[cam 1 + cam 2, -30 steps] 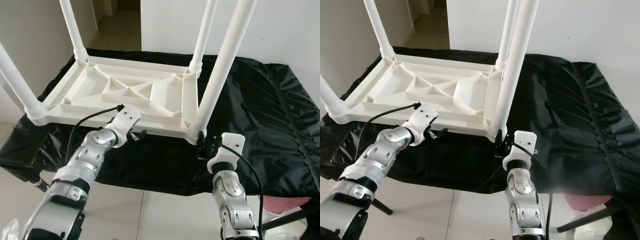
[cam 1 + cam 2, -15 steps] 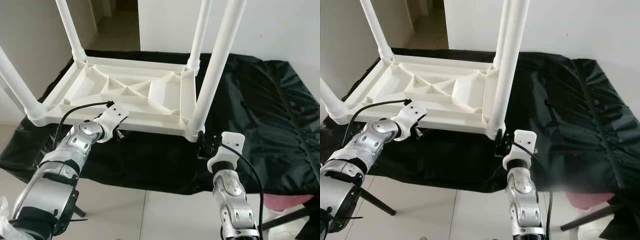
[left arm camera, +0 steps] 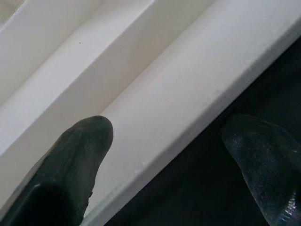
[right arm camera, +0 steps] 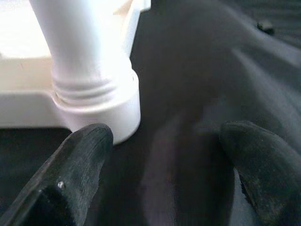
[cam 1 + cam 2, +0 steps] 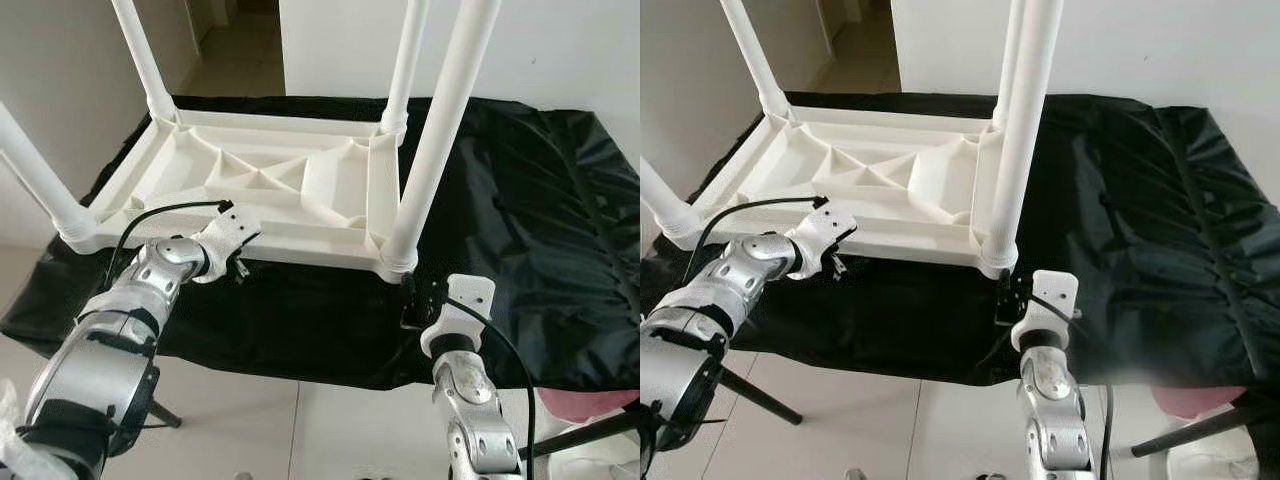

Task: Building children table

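Note:
A white plastic children's table [image 5: 262, 182] lies upside down on a black-covered surface, its four legs pointing up. My left gripper [image 5: 240, 268] is open at the middle-left of the table's near rim [image 3: 197, 89]. One finger [image 3: 70, 165] lies over the white rim and the other [image 3: 263, 160] over the black cloth. My right gripper [image 5: 408, 300] is open just in front of the near right leg [image 5: 440, 130]. The base socket of that leg [image 4: 96, 103] stands close ahead of the left-hand finger [image 4: 75, 174], apart from it.
Black sheeting [image 5: 540, 200] covers the work surface and hangs over its near edge. A white wall [image 5: 560, 50] rises behind it and a doorway opens at the back left. Pale tiled floor [image 5: 890, 420] lies below, with a black stand leg [image 5: 755, 392] and a pink object [image 5: 590, 402].
My left gripper has slid to the left along the table's near rim. The right gripper has drawn back slightly from the leg's base. The camera has shifted a little.

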Tool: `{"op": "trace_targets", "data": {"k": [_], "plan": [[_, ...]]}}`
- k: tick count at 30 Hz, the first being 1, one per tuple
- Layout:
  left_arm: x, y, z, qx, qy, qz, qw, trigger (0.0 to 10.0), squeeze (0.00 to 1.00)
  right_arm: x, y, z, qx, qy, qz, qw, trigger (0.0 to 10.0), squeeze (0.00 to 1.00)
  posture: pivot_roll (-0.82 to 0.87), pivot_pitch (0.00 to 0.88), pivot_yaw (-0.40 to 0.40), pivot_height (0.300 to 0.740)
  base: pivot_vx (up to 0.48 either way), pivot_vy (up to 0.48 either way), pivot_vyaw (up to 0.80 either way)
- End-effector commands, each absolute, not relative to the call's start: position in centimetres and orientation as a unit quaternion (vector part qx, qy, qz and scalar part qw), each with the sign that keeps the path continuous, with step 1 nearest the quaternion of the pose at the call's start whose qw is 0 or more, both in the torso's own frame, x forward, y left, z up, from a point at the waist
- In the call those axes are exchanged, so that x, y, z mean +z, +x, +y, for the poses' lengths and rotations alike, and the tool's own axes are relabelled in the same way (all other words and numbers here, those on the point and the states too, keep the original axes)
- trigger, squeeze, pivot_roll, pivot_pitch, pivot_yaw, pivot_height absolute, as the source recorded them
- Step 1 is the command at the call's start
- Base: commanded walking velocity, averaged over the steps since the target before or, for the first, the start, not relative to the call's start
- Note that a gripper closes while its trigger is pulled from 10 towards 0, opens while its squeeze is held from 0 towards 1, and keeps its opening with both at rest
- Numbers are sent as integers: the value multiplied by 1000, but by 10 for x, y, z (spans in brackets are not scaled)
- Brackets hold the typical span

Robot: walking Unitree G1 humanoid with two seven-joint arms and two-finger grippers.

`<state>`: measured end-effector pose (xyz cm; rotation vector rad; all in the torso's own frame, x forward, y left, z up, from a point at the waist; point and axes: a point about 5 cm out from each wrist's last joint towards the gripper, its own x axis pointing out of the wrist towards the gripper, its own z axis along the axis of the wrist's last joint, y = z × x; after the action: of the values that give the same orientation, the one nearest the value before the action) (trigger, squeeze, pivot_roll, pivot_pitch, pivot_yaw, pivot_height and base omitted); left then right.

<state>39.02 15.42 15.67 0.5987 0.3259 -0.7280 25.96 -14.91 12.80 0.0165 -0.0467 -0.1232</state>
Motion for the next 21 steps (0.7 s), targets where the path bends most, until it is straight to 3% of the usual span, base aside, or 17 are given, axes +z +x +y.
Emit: {"op": "trace_targets", "data": {"k": [1,2,6,8,9,10,11,12,13,15,16,21], "plan": [[142,380,151,-424,266,209,840,10000,0,129,258,-146,-60,8,-20,998,10000,0,-92,179,74,740,0,0,0],[143,381,150,-422,259,208,844,4353,0,128,256,-147,-62,7,-18,998,10000,0,-96,189,75,740,0,0,0],[146,383,147,-422,241,206,849,4353,0,128,253,-148,-66,5,-14,998,10000,0,-98,192,77,740,0,0,0],[145,383,145,-419,240,209,850,5882,0,127,249,-151,-70,1,-7,998,10000,0,-105,212,76,740,0,0,0],[143,383,144,-418,246,212,848,3059,0,126,248,-151,-70,-1,-3,998,10000,0,-105,217,76,740,0,0,0],[143,383,144,-418,246,212,848,3059,0,126,248,-151,-70,-1,-3,998,10000,0,-105,217,76,740,0,0,0],[141,383,143,-414,254,213,848,4627,0,126,247,-151,-70,-2,0,998,10000,0,-105,225,74,740,0,0,0],[141,384,142,-409,253,213,851,3098,0,126,247,-151,-69,-4,2,998,10000,0,-103,227,72,740,0,0,0],[141,385,141,-406,250,214,853,784,0,126,247,-152,-68,-5,2,998,10000,0,-103,227,72,740,0,0,0],[145,387,138,-402,244,205,858,784,0,126,247,-152,-68,-6,2,998,10000,0,-106,230,73,740,0,0,0],[150,389,137,-398,233,192,866,0,0,127,248,-153,-69,-8,2,998,10000,0,-108,233,72,740,0,0,0],[158,391,134,-390,208,168,881,0,0,128,247,-156,-76,-11,5,997,10000,0,-104,236,74,740,0,0,0]]}}
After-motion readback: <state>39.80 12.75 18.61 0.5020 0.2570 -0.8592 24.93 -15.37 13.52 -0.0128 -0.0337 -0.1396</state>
